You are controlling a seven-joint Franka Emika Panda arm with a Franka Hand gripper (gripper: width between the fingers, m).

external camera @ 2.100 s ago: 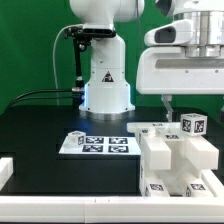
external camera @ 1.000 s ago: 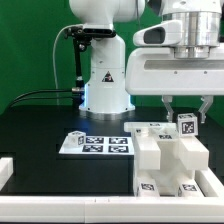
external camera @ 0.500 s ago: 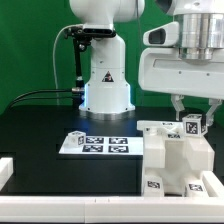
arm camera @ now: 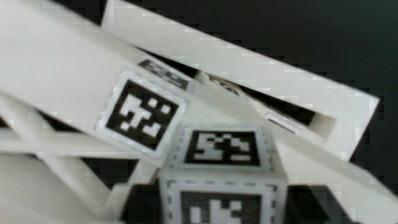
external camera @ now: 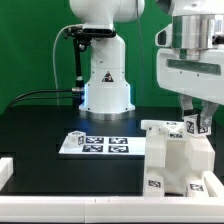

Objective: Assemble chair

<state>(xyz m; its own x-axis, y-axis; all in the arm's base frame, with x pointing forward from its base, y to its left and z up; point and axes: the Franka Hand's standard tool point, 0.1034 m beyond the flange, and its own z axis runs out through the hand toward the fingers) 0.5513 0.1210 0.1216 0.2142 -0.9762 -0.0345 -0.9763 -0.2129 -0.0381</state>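
The chair [external camera: 172, 160] is a blocky white stack of slabs and bars with square tags, standing at the exterior view's right on the black table. A small tagged white post [external camera: 192, 126] rises from its top. My gripper [external camera: 196, 122] hangs straight down over it, and its dark fingers [external camera: 184, 106] are shut on the post from both sides. In the wrist view the tagged post [arm camera: 224, 150] fills the middle between my gripper's [arm camera: 222, 205] dark fingers. Slanted white slabs of the chair [arm camera: 249, 60] lie behind it, one with another tag.
The marker board [external camera: 97, 144] lies flat on the black table to the left of the chair. The arm's white base [external camera: 105, 85] stands behind it with a black cable. A raised white border [external camera: 60, 205] runs along the table's front edge.
The gripper's hand has turned in place. The grip on the post has closed.
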